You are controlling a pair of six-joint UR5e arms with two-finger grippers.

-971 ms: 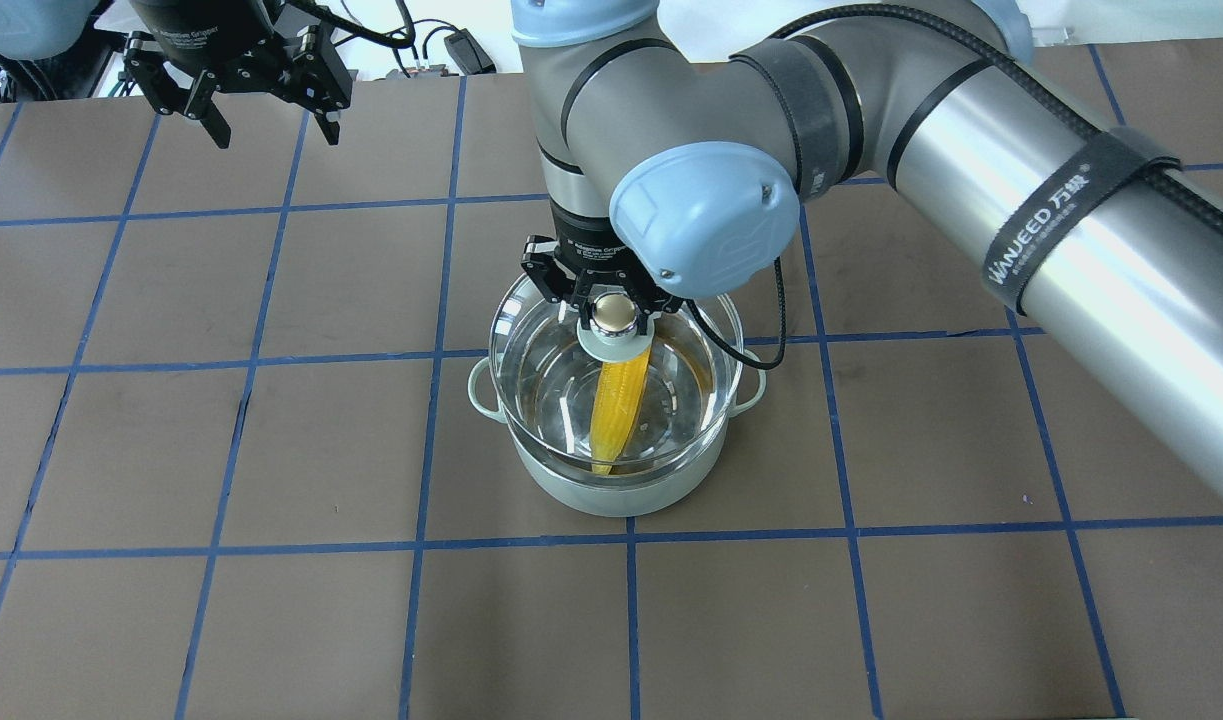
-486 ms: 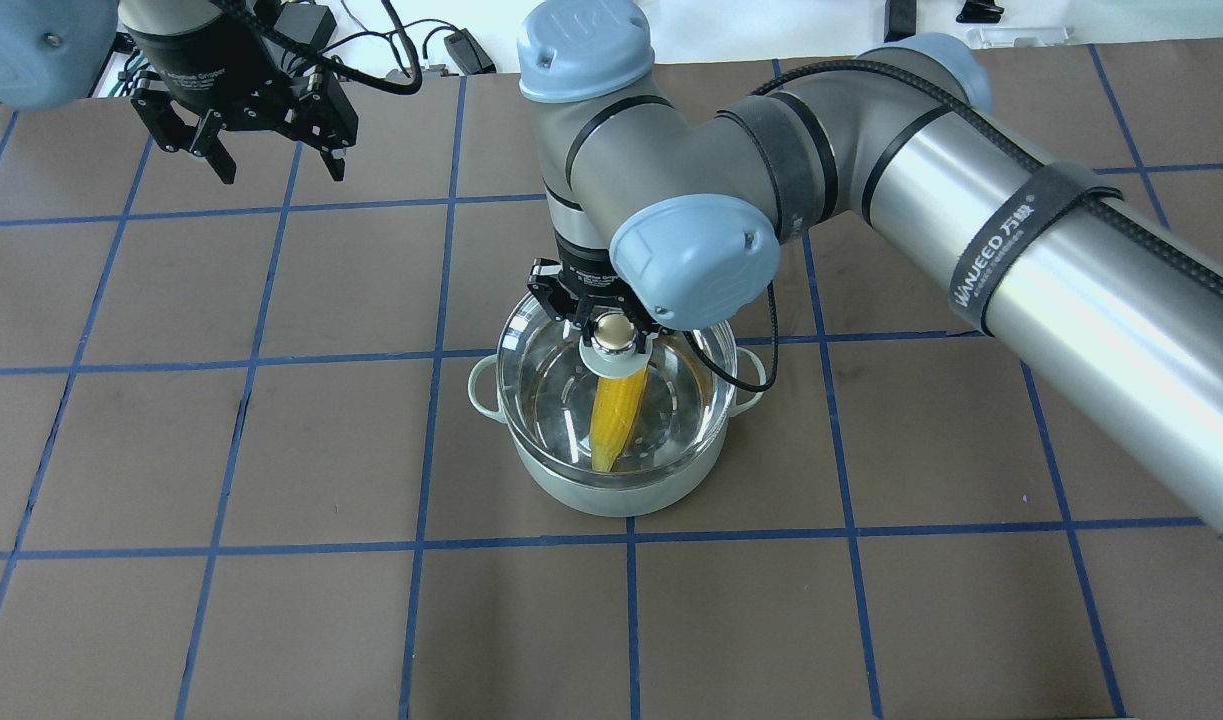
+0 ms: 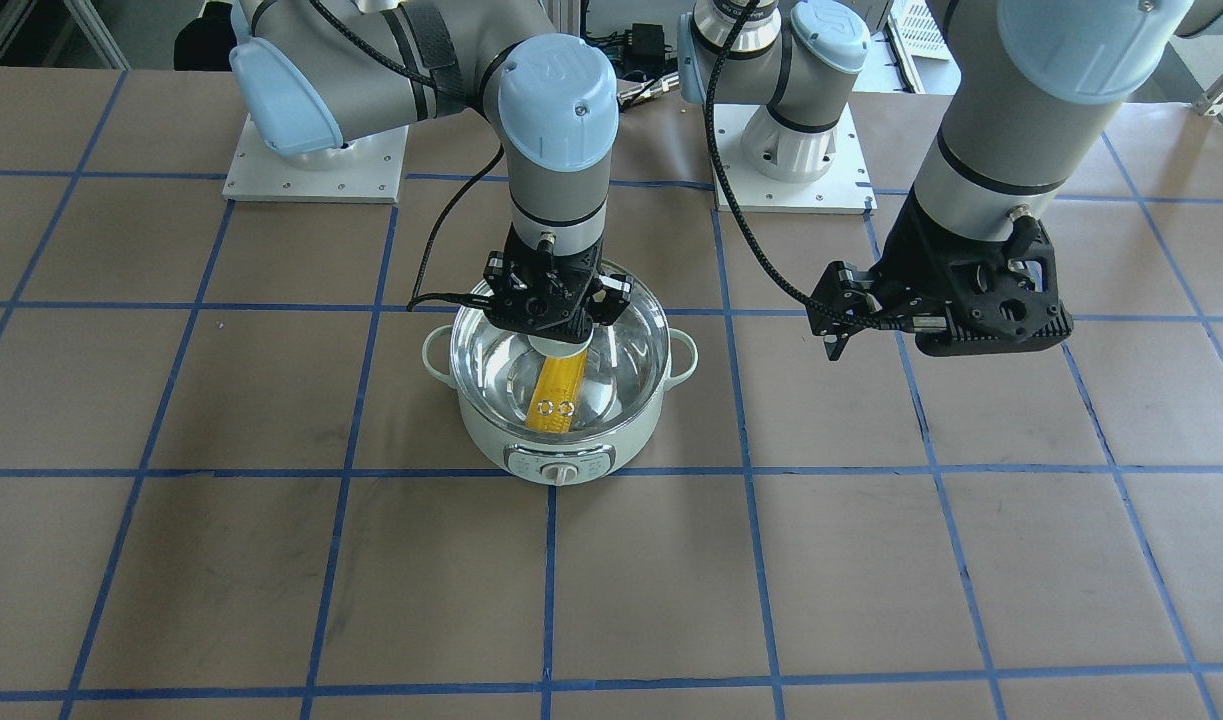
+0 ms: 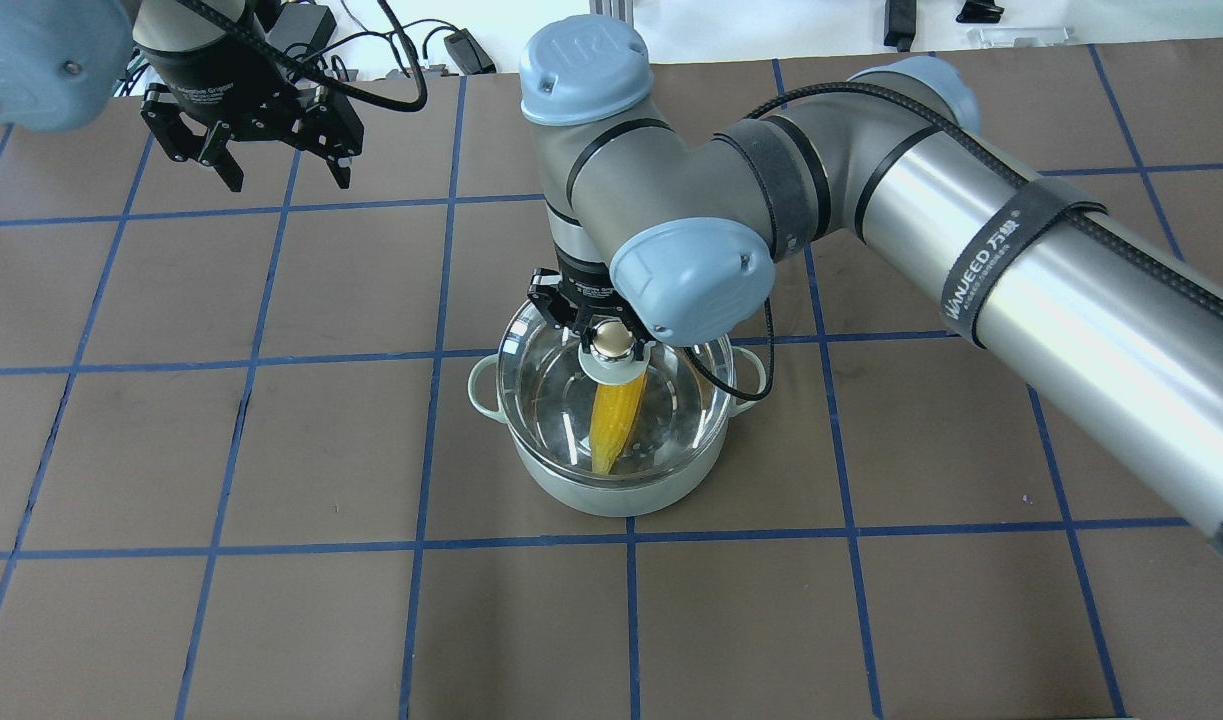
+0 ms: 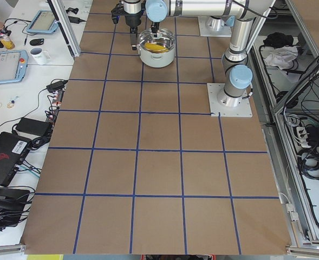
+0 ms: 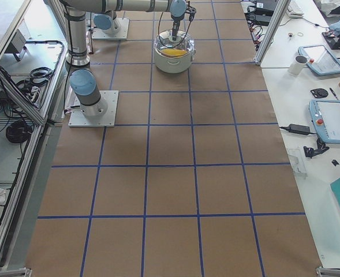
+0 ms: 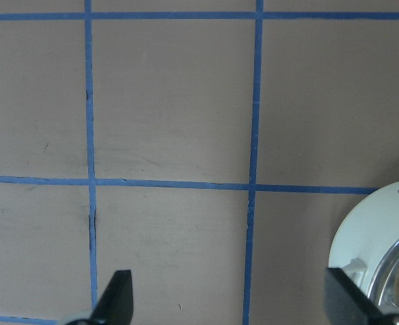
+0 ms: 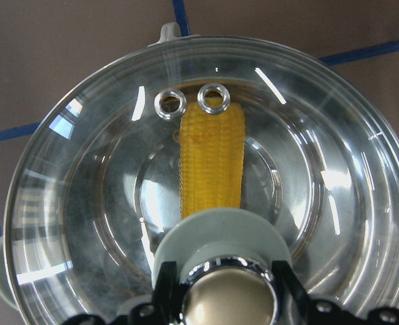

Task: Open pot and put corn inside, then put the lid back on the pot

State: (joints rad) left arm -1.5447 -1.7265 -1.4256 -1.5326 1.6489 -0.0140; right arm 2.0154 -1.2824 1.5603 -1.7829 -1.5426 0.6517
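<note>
The pale mint-green pot (image 4: 611,497) stands mid-table, its knob panel (image 3: 559,467) facing away from me. The yellow corn (image 4: 614,425) lies inside its steel bowl, also seen in the right wrist view (image 8: 213,162). My right gripper (image 4: 611,338) is shut on the gold knob (image 8: 229,299) of the clear glass lid (image 4: 551,400) and holds the lid centred over the pot, at its rim; I cannot tell whether it rests there. My left gripper (image 4: 288,182) is open and empty above the mat, far to the pot's left; its fingers (image 7: 118,298) frame bare mat.
The brown mat (image 4: 271,450) with blue tape grid lines covers the table. The right arm's elbow (image 4: 691,280) and forearm (image 4: 1021,270) hang over the table's right half. Both arm bases (image 3: 316,165) sit at the robot's edge. Cables lie at the far edge (image 4: 451,45).
My right gripper has lowered the lid from above the pot down to its rim. My left gripper has drifted slightly nearer in the overhead view, still open.
</note>
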